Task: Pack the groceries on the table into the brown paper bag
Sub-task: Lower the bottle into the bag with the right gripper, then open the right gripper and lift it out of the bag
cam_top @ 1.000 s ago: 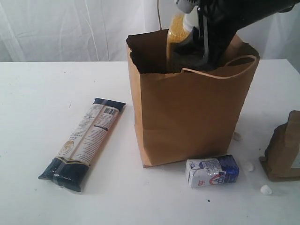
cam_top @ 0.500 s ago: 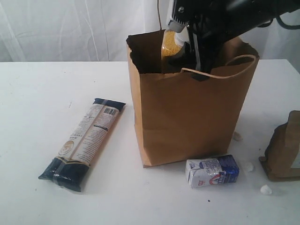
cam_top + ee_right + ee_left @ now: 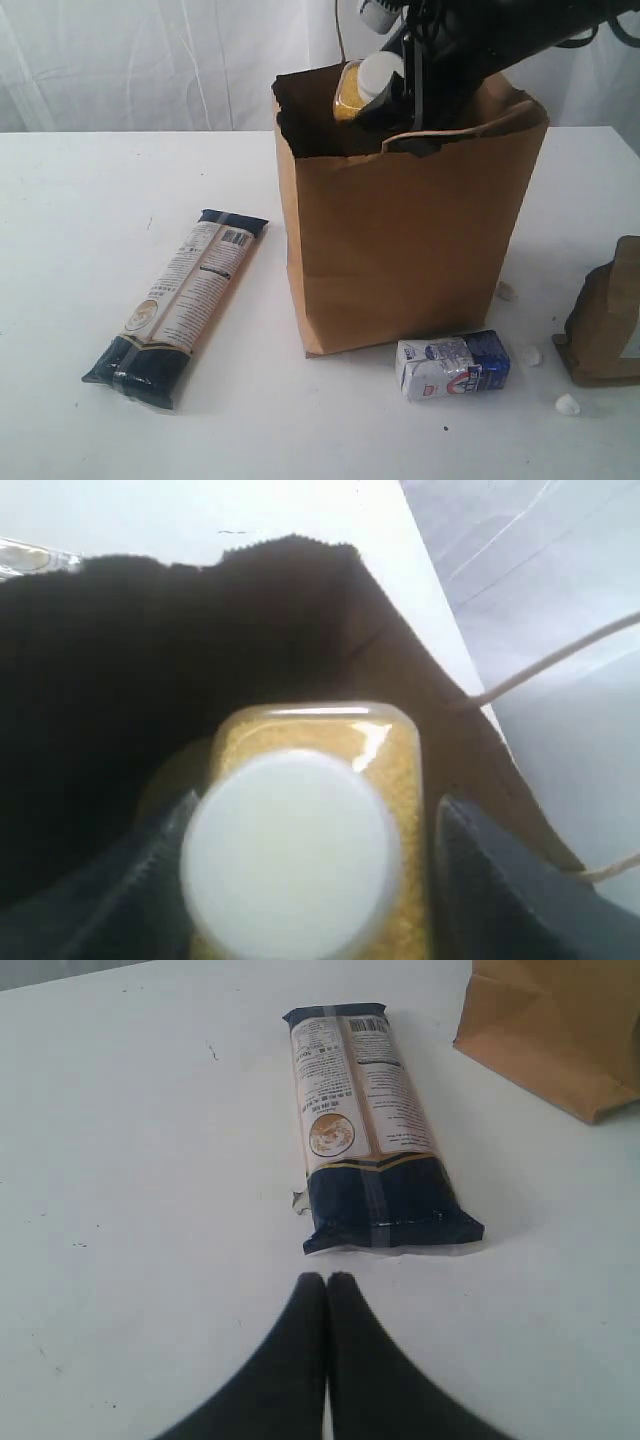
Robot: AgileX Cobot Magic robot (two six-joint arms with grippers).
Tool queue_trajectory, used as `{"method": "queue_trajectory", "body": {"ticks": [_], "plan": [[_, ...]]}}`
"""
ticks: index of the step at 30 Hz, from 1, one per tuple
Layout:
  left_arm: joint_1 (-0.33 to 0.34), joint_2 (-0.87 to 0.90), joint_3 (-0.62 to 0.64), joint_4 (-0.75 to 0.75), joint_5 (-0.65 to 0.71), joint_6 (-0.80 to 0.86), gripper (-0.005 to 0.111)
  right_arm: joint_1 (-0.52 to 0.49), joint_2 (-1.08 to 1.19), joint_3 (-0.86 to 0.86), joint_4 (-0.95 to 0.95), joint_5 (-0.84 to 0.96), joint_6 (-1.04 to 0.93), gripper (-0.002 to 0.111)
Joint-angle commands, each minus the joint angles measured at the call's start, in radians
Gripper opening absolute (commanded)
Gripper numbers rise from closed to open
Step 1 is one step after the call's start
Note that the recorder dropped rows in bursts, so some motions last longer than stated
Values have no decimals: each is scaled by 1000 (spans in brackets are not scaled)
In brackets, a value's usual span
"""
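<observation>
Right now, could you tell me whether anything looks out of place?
Small white scraps lie scattered on the table beside the brown paper bag, and the blue-white carton lies on its side.

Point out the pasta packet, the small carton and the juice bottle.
pasta packet [image 3: 185,300], exterior view, middle of its beige label.
small carton [image 3: 452,366], exterior view, centre of its side.
juice bottle [image 3: 290,855], right wrist view, its white cap.
</observation>
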Motion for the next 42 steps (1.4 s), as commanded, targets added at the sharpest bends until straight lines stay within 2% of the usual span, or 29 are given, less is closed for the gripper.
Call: {"method": "queue_trajectory", "body": {"ticks": [1,16,25,42], "plan": [[1,-4,3,-6,1,0,0,0,-15,-6,6,51,35,62],[1,-4,3,-6,1,0,0,0,-78,-6,3,117,64,62],[1,-4,3,-6,1,0,0,0,-101,-6,-70,187,165,62],[1,-4,3,-6,1,0,0,0,-101,-6,-36,176,206,62]]}}
